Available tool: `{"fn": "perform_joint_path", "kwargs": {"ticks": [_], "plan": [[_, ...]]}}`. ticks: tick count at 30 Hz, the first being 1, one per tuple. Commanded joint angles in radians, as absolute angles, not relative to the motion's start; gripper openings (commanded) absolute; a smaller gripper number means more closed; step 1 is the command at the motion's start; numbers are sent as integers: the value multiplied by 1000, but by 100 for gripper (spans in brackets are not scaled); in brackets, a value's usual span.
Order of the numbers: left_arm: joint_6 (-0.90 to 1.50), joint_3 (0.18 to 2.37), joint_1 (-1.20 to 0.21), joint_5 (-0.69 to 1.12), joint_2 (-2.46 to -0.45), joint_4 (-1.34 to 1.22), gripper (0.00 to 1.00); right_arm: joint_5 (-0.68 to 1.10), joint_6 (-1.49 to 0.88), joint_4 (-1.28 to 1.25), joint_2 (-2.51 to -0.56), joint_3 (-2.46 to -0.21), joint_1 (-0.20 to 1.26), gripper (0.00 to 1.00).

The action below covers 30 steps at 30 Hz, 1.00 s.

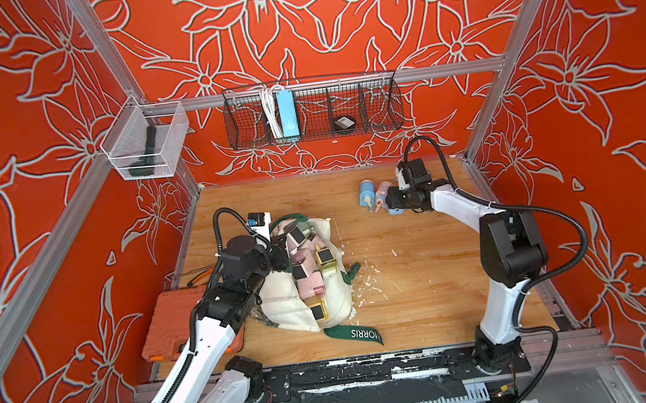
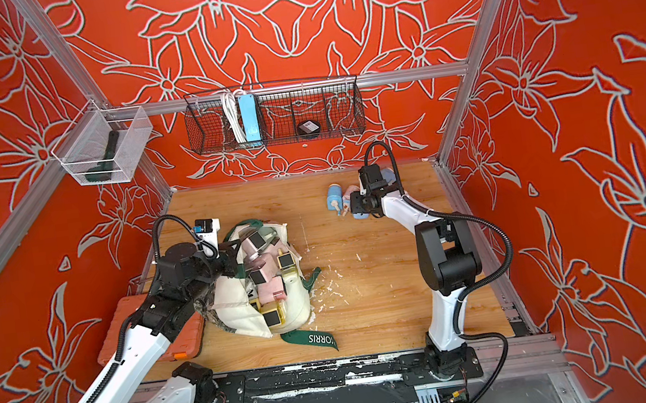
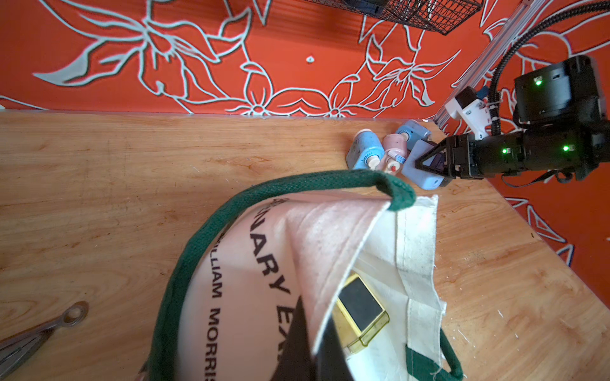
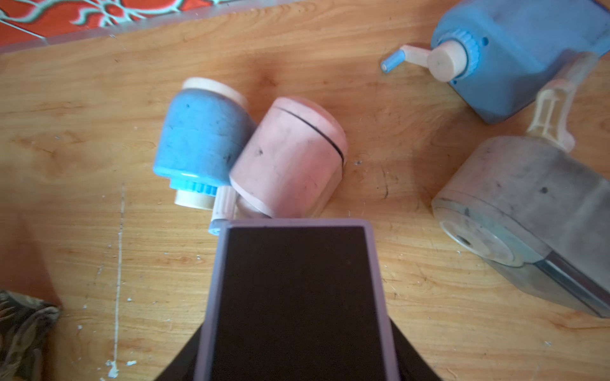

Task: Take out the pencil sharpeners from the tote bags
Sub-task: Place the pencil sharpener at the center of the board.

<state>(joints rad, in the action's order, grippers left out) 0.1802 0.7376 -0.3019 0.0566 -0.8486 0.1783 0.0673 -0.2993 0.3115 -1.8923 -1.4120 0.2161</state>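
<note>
Right claw [image 3: 425, 163], half behind sharpener [image 4: 297, 297] (lavender)

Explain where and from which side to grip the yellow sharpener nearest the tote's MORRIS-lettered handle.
Across its flat sides, from above: the yellow sharpener lies uncovered in the open tote bag, dark face upward, so those walls look most reachable.

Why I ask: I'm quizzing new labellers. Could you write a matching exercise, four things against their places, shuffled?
Things:
1. power strip
2. yellow sharpener
3. lilac-blue sharpener
4. orange case

Places:
A. inside the tote bag
B. held in the right gripper
C. on the table, by its left edge
D. in the wire basket on the back wall

Pairs: 1-D, 2-A, 3-B, 4-C.
</note>
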Motion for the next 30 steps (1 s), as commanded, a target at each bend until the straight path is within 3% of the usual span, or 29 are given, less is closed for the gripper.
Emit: {"fn": "perform_joint_path", "kwargs": {"ticks": [1,14,20,30], "plan": [[186,728,-300,51,-856,215,0,29,-295,298,-1894,-1420,202,32],[187,729,-300,51,-858,216,0,250,-241,183,-1691,-1352,192,34],[187,726,-299,47,-854,216,0,136,-277,211,-1692,-1386,156,33],[187,726,-298,44,-854,218,0,43,-331,307,-1890,-1477,98,34]]}}
